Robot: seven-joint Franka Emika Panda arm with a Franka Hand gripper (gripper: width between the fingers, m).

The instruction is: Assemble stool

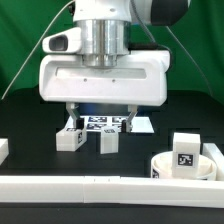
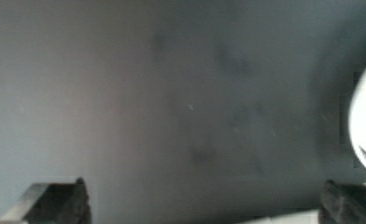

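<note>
Exterior view shows you the tool [image 1: 101, 115] hanging low over the table [image 1: 25, 125], its fingers spread wide with nothing between them. The wrist view agrees: there is only dark table between the fingertips [image 2: 55, 200].

The round seat [image 1: 168, 167] lies at the exterior view's right, just behind the front rail [image 1: 90, 186]. One upright leg [image 1: 187, 149] stands in it, but you can't tell whether it is fully fixed.

A second leg [image 1: 68, 138] and a third leg [image 1: 108, 143] lie loose beside the marker board [image 1: 100, 123], under the tool.

By my judgement you're about a third through, with two legs left to fetch and fit.
</note>
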